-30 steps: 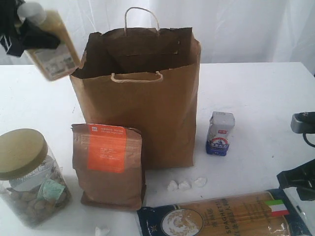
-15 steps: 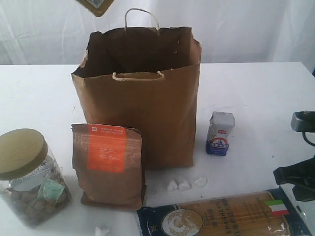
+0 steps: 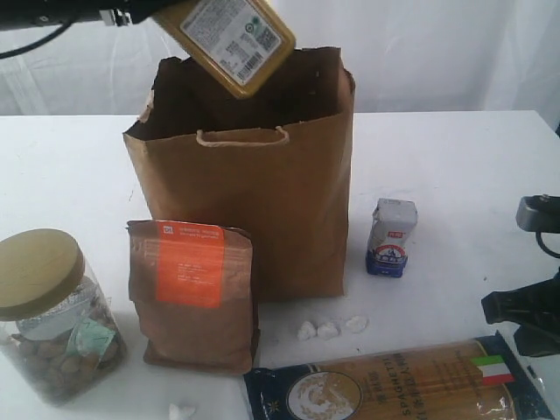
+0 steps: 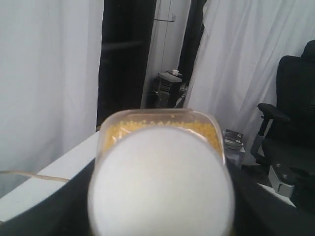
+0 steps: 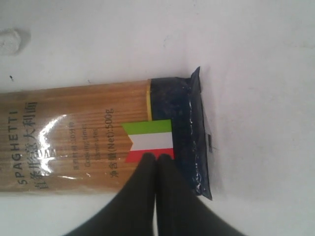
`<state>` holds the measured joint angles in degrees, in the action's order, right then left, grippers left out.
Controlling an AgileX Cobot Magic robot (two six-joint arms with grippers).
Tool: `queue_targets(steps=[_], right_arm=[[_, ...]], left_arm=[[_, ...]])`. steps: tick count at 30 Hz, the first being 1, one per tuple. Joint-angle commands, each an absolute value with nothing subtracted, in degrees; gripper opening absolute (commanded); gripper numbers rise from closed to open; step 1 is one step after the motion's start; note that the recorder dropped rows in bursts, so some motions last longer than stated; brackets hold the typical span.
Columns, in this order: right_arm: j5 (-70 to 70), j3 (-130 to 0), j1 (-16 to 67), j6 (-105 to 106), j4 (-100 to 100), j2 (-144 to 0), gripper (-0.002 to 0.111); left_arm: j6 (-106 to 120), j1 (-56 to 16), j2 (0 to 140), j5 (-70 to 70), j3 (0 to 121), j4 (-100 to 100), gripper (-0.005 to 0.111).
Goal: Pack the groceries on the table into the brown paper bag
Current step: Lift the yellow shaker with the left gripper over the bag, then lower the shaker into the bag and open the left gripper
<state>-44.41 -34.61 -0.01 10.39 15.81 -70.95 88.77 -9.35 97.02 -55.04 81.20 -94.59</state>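
The yellow white-capped bottle (image 3: 232, 39) hangs tilted over the open mouth of the brown paper bag (image 3: 254, 201), base pointing down toward it. My left gripper (image 3: 136, 13) is shut on its cap end; in the left wrist view the white cap (image 4: 162, 182) fills the space between the dark fingers. Still on the table (image 3: 464, 166) are the olive-lidded jar (image 3: 48, 315), brown pouch with orange label (image 3: 192, 293), blue-white carton (image 3: 391, 238) and spaghetti pack (image 3: 394, 385). My right gripper (image 5: 156, 158) is shut and empty, just over the flag end of the spaghetti pack (image 5: 98, 142).
Small white crumpled scraps (image 3: 328, 330) lie in front of the bag, and another (image 3: 181, 409) sits near the front edge. White curtains hang behind the table. The right arm (image 3: 525, 311) sits low at the right edge.
The bottle rose from left of the bag, passed out of the top of view, and now hangs tilted over the bag's mouth. The right arm barely moved.
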Motion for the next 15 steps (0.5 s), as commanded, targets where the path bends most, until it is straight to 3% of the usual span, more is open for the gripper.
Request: queue_targets(steps=[1,15], right_arm=[[-44.8,-34.2,-0.5,10.1,16.0,-70.5,0.000],[-44.8,-34.2,-0.5,10.1,16.0,-70.5,0.000]], left_arm=[[88.7,-12.2,98.2,-56.1,81.3,-99.9,0.000],[97.6,-20.3,100.2,-44.5,81.3,-99.9,0.000]])
